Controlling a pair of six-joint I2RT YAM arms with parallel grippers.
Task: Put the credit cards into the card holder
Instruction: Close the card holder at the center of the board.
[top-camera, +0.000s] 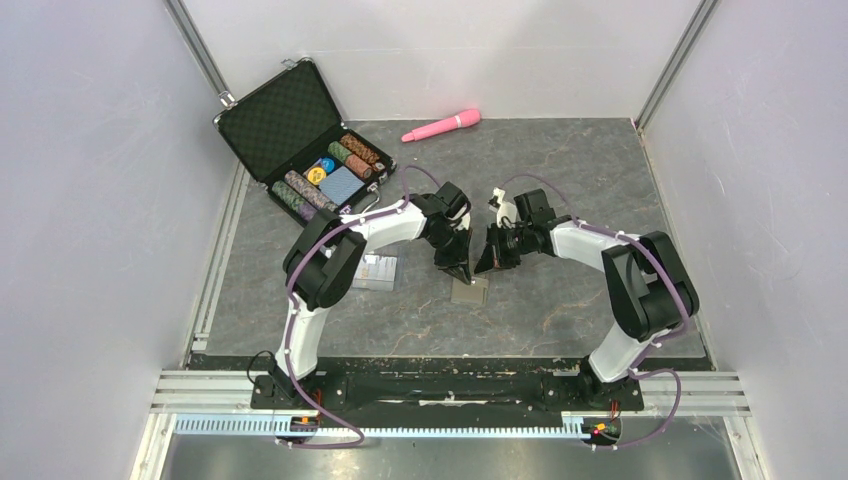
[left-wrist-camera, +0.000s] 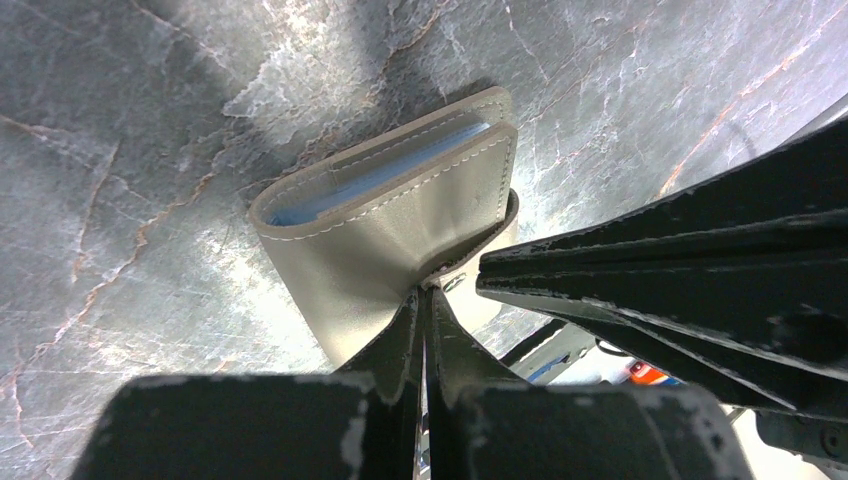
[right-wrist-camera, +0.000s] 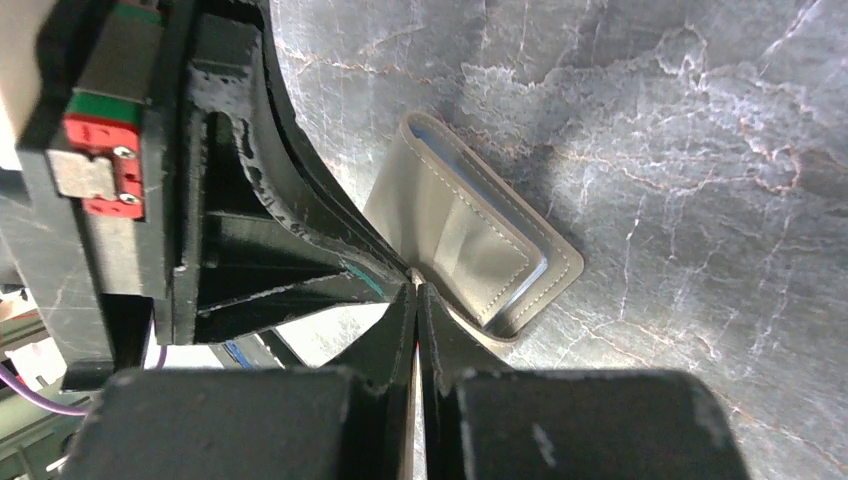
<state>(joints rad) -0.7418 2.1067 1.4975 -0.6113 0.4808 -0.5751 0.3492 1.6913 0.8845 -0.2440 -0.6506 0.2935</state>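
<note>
Top external: we clamp left claw and right claw on the holder at its 12 o'clock edge, probably to spread it.

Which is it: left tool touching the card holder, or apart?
Touching. In the left wrist view the left tool is shut, with its tips pinching the card holder at the snap-tab edge. No gap shows.

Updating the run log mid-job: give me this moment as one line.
left hand: shut on card holder | right hand: shut on card holder | credit cards: on table, not inserted
</note>
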